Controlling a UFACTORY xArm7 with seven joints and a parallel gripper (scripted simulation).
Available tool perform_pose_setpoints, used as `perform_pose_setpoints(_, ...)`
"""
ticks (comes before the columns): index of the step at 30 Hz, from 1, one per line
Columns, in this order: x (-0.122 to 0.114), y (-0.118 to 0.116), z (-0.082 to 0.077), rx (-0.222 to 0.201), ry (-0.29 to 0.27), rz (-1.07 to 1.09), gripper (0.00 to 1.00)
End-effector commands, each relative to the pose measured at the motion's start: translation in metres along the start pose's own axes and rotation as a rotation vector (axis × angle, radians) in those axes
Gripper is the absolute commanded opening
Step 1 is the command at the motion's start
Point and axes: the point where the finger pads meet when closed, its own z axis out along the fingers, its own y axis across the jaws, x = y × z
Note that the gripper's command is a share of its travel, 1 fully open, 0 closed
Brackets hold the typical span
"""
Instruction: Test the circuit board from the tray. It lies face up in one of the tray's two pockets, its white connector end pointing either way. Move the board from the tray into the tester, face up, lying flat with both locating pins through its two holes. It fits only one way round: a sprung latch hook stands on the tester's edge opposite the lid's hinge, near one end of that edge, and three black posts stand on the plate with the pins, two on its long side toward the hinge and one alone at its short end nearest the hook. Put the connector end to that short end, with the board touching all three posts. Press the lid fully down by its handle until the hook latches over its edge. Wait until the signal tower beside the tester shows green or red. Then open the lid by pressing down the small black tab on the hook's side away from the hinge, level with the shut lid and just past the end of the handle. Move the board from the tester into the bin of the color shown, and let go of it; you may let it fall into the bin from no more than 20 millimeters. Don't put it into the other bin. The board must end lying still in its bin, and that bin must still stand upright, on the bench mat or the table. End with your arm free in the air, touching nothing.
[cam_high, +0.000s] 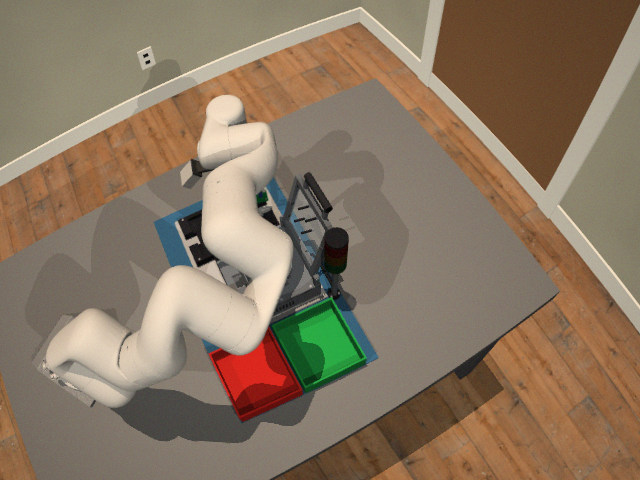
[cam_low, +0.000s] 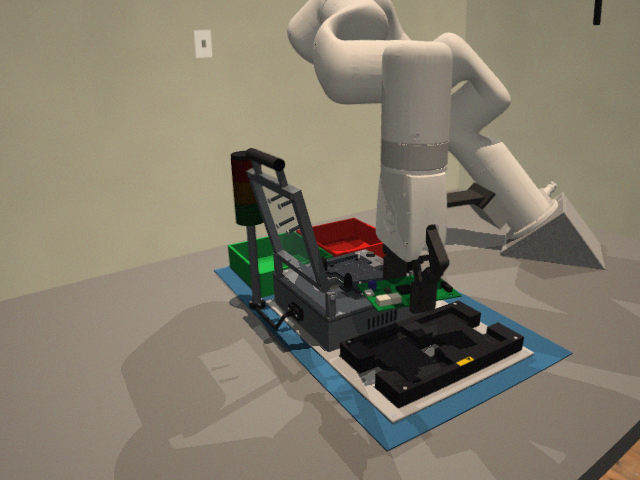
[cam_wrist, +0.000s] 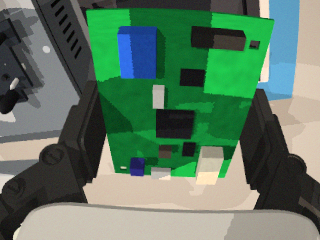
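My gripper (cam_low: 410, 289) is shut on the green circuit board (cam_low: 398, 291), gripping it by its two long edges. In the wrist view the board (cam_wrist: 176, 94) lies face up between the fingers, with its white connector (cam_wrist: 210, 163) at the end nearest the palm. The board hangs just above the near end of the tester (cam_low: 330, 310), between the tester and the black tray (cam_low: 431, 351). The tester's lid (cam_low: 284, 222) stands open with its black handle (cam_low: 264, 157) at the top. The signal tower (cam_low: 241, 188) shows no bright light.
The green bin (cam_high: 317, 343) and the red bin (cam_high: 255, 374) stand side by side beyond the tester's far end, both empty. Everything sits on a blue mat (cam_low: 465, 392). My arm hides most of the tester and tray in the overhead view.
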Motion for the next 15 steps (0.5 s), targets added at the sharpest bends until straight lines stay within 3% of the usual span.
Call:
perform_pose_setpoints(1, -0.0003, 0.0013, -0.0024, -0.005, 0.005, -0.168, 0.79)
perform_pose_setpoints(15, -0.0003, 0.0013, -0.0024, -0.006, 0.004, -0.482, 0.79)
